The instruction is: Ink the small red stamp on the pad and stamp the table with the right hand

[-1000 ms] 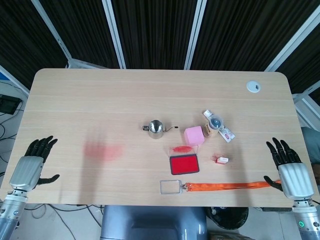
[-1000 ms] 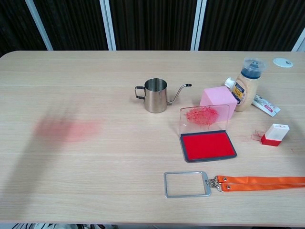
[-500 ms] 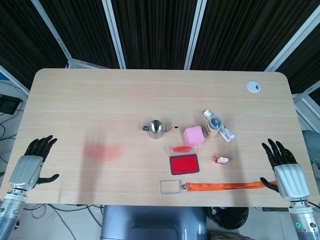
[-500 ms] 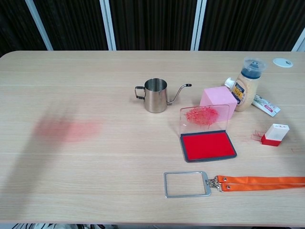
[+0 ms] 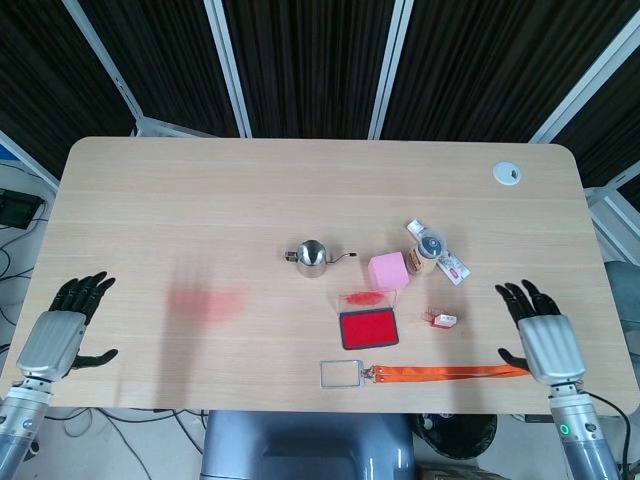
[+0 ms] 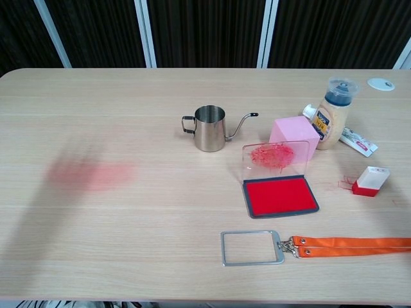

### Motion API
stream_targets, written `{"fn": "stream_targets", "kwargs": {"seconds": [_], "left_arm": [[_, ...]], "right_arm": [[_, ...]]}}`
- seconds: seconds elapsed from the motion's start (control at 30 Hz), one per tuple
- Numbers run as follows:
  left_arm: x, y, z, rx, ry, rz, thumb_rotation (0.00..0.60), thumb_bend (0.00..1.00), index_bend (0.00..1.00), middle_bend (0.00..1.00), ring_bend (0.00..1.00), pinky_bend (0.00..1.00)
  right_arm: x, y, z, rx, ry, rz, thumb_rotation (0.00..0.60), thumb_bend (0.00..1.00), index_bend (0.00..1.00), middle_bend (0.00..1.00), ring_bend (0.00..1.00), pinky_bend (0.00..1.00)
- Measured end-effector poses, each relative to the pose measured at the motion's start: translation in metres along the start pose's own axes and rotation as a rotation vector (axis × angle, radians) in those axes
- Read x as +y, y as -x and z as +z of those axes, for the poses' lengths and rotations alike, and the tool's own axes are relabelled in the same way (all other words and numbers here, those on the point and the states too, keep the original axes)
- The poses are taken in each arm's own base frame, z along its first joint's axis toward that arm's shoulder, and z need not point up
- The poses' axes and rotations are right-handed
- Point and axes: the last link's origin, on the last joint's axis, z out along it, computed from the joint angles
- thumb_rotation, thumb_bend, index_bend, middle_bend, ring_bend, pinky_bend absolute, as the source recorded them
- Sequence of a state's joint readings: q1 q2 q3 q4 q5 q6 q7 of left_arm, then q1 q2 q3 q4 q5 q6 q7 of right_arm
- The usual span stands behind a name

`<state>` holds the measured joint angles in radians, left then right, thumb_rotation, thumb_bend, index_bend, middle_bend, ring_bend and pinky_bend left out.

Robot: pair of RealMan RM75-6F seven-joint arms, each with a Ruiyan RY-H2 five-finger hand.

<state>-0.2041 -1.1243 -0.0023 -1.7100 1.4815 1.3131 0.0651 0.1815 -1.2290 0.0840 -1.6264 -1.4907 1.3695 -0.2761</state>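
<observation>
The small red stamp (image 5: 443,320) (image 6: 369,181), white on top with a red base, stands on the table right of the ink pad. The red ink pad (image 5: 368,328) (image 6: 280,196) lies open, its clear lid raised behind it. My right hand (image 5: 537,335) hovers near the table's front right, to the right of the stamp, fingers spread and empty. My left hand (image 5: 62,330) hovers at the front left edge, fingers spread, holding nothing. Neither hand shows in the chest view.
A steel pouring kettle (image 6: 210,129), a pink cube (image 6: 294,136), a sauce bottle (image 6: 333,122) and a small packet (image 6: 357,141) stand behind the pad. A card holder (image 6: 252,248) on an orange lanyard (image 6: 350,245) lies in front. A red smear (image 6: 90,173) marks the left side.
My right hand has moved left and slightly forward over the table, closer to the stamp. The left hand and the objects have stayed put.
</observation>
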Motion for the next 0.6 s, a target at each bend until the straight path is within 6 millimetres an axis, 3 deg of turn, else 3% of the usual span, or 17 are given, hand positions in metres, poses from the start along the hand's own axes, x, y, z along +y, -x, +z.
{"fn": "stream_targets", "kwargs": {"seconds": [0.27,0.6], "left_arm": [[-0.002,-0.003,0.000,-0.009,-0.003,-0.018,0.600,0.01,0.00,0.00,0.00,0.00],[-0.002,-0.003,0.001,-0.021,-0.003,-0.027,0.600,0.01,0.00,0.00,0.00,0.00]], "right_arm": [[-0.029,0.029,0.033,-0.080,0.025,0.002,0.600,0.23,0.38,0.36,0.25,0.27],[-0.050,0.055,0.051,-0.140,0.055,0.036,0.600,0.28,0.43,0.40,0.27,0.28]]}}
